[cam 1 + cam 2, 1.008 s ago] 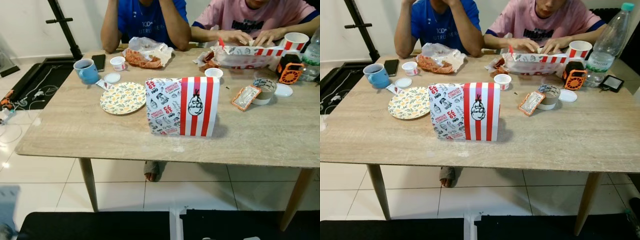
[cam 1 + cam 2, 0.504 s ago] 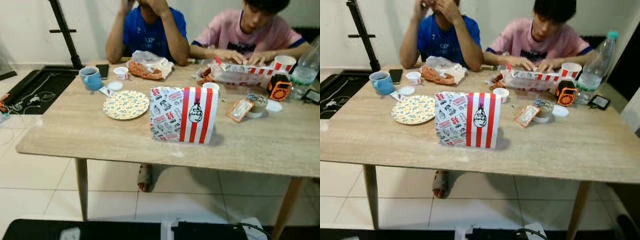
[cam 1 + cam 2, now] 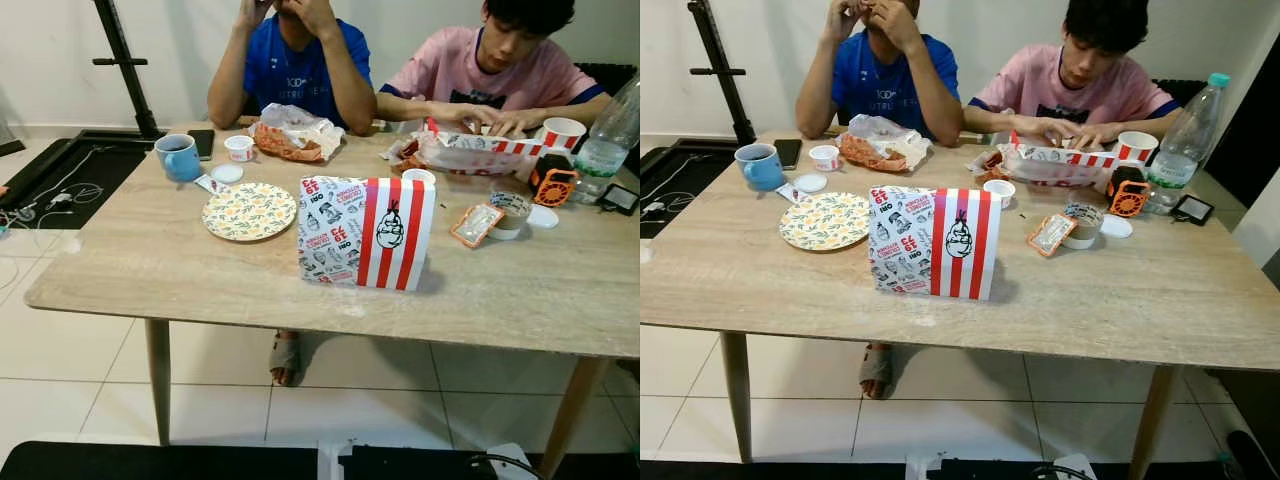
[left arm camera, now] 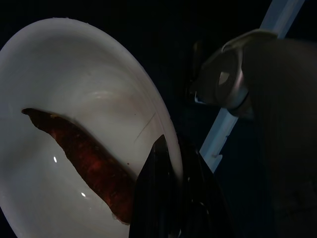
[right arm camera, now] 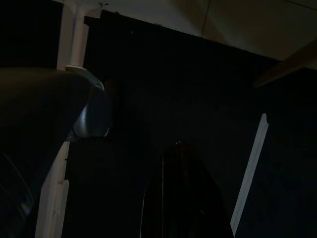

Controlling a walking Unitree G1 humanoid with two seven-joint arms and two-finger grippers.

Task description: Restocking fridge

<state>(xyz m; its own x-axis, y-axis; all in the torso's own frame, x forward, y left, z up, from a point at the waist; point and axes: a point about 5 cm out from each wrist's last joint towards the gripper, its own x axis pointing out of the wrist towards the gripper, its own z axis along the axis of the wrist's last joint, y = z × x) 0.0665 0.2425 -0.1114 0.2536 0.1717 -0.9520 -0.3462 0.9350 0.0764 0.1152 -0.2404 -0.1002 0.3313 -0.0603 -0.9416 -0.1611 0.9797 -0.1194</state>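
Clearly, left hand (image 4: 171, 198) gripping white plate (image 4: 74, 114)

Dining table (image 3: 150, 270) with takeaway meal.
Striped paper bag (image 3: 365, 232) stands beside floral plate (image 3: 249, 210); blue mug (image 3: 179, 157) behind; two people seated opposite.

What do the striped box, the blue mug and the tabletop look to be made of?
Striped box: printed cardboard, matte, with folded edges. Blue mug: probably glazed ceramic, going by its soft sheen and thick wall. Table: pale wood-grain surface, matte; possibly laminate rather than solid wood.
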